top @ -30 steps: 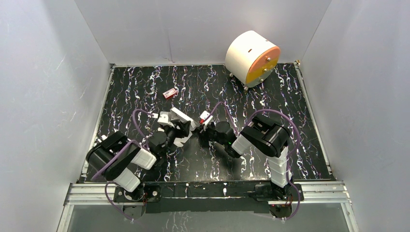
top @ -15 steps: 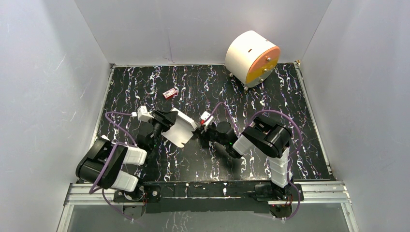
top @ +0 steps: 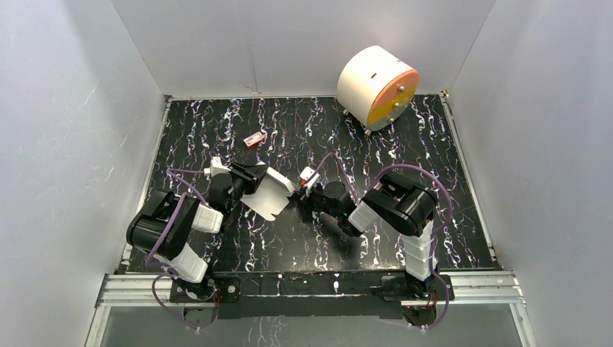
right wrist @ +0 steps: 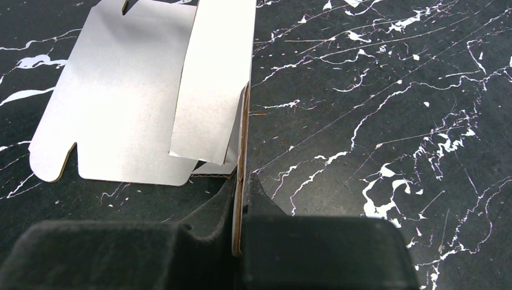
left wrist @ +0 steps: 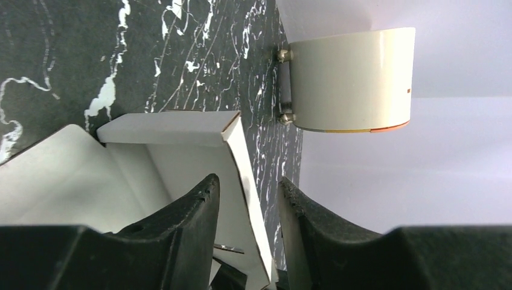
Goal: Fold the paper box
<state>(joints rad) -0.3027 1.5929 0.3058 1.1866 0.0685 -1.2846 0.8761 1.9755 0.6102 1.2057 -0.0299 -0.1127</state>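
A partly folded white paper box (top: 269,196) lies on the dark marbled table (top: 325,123), in the middle, between two robot arms. The right gripper (right wrist: 241,181) is clamped on the edge of one upright panel. The left gripper (left wrist: 247,184) has its jaws apart, straddling another raised panel; I cannot tell if either finger touches it. A white drum (top: 377,87) stands far behind.
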